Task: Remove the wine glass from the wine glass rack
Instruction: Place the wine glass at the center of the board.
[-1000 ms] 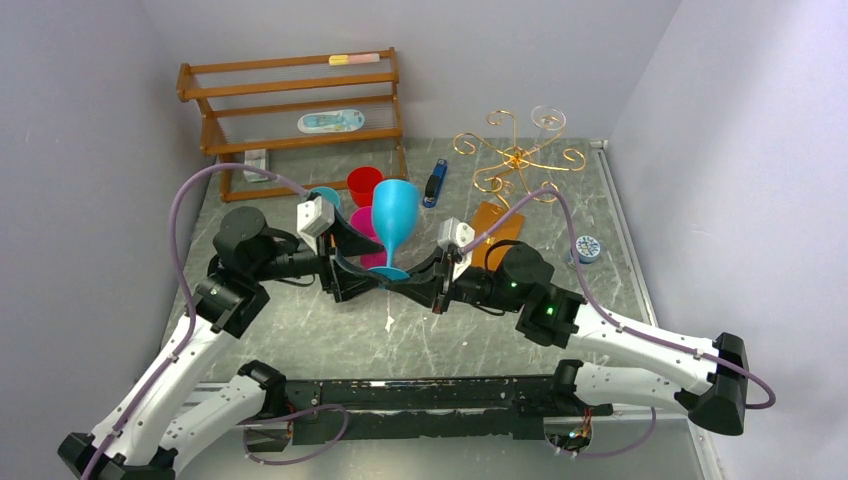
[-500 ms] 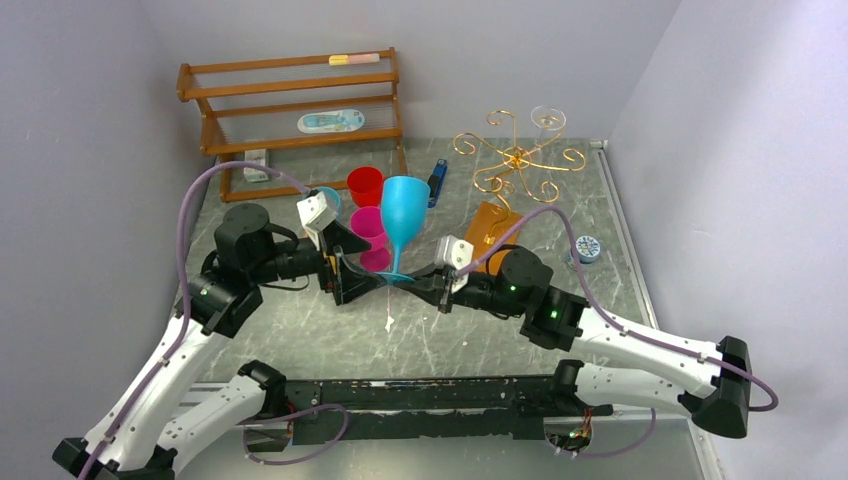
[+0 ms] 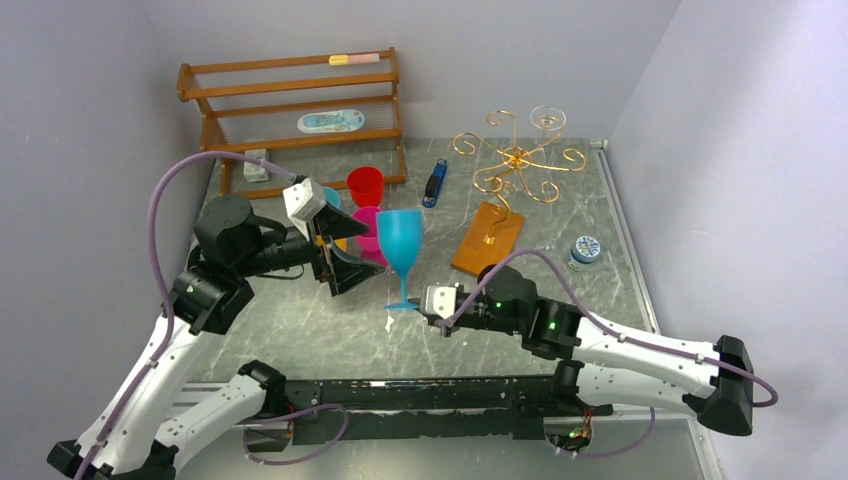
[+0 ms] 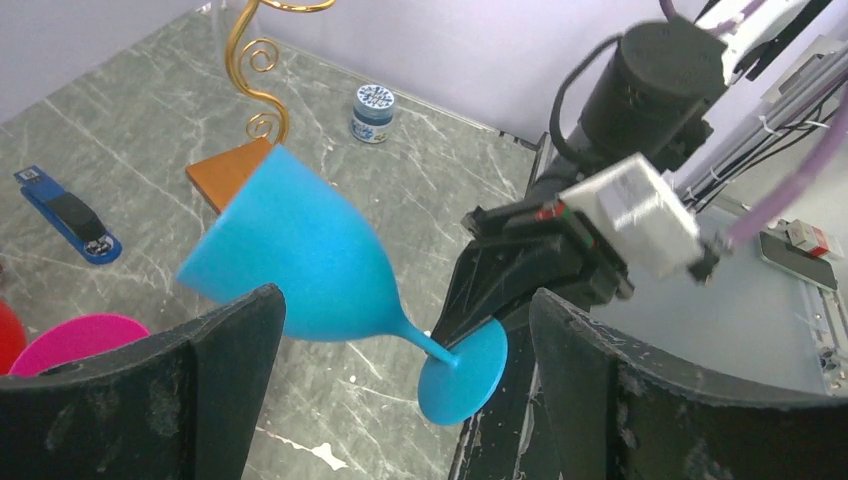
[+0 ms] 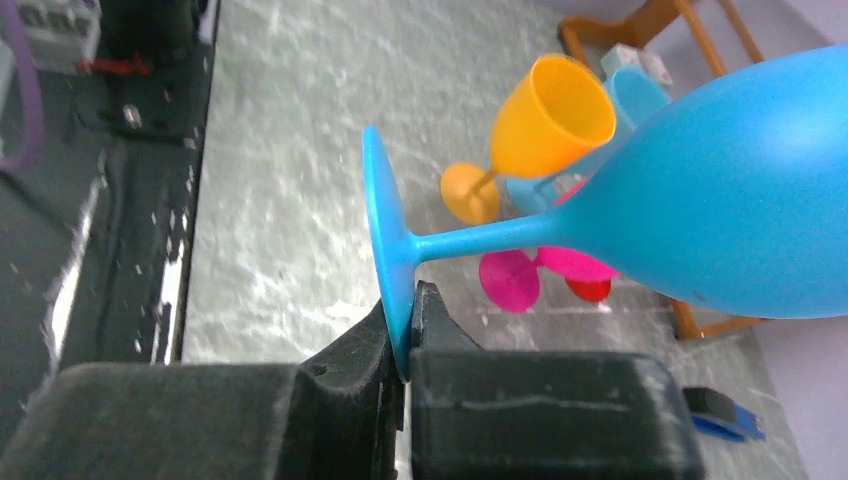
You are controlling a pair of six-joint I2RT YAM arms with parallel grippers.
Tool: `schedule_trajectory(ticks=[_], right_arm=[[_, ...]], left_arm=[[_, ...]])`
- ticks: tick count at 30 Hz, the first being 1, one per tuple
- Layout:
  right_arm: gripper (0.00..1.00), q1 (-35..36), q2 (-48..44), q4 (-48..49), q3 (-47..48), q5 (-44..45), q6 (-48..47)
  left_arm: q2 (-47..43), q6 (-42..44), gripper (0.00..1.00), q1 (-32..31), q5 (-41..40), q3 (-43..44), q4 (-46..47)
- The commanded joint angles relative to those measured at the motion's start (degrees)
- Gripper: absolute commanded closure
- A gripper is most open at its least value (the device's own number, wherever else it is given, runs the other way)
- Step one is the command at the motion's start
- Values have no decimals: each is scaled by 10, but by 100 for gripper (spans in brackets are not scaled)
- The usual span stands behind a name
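Blue wine glass [image 5: 740, 220] foot in right tool [image 5: 405, 335]

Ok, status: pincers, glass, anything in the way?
Left pincer open, empty. Right pincer shut on blue glass foot, glass tilted well over, off the rack. Clear glass on rack. Cups close behind.

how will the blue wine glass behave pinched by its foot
Probably light and stiff: the blue wine glass looks like matte plastic, likely not fragile. It seems top-heavy, wide bowl on thin stem, so it may pivot in the right end effector, which clamps only the rim of its foot. Set down, that small foot could let it tip.
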Motion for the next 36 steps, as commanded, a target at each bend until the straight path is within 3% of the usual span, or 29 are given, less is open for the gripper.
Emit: schedule_trajectory(ticks=[1, 6, 13, 16, 20, 25, 33, 36], right_arm=[[100, 17, -21, -23, -47, 56, -113], [100, 26, -49, -20, -85, 46, -165], [100, 38, -45, 8, -121, 17, -201], [100, 59, -37, 22, -129, 47, -230], [100, 65, -39, 25, -132, 59, -245], [100, 66, -50, 31, -148, 52, -248], [100, 66, -48, 35, -156, 62, -248], [100, 66, -51, 37, -159, 68, -241]], left_arm=[[20, -12, 4, 2, -23, 26, 7], [58, -40, 4, 2, -86, 74, -36], [119, -35, 8, 2, 52, 95, -48], [155, 6, 12, 0, 115, 113, -104], [179, 69, 17, -17, 54, 157, -215], [196, 96, 27, -50, 82, 154, -247], [212, 127, 34, -112, 50, 146, -273], [224, 132, 51, -118, 22, 157, -286]])
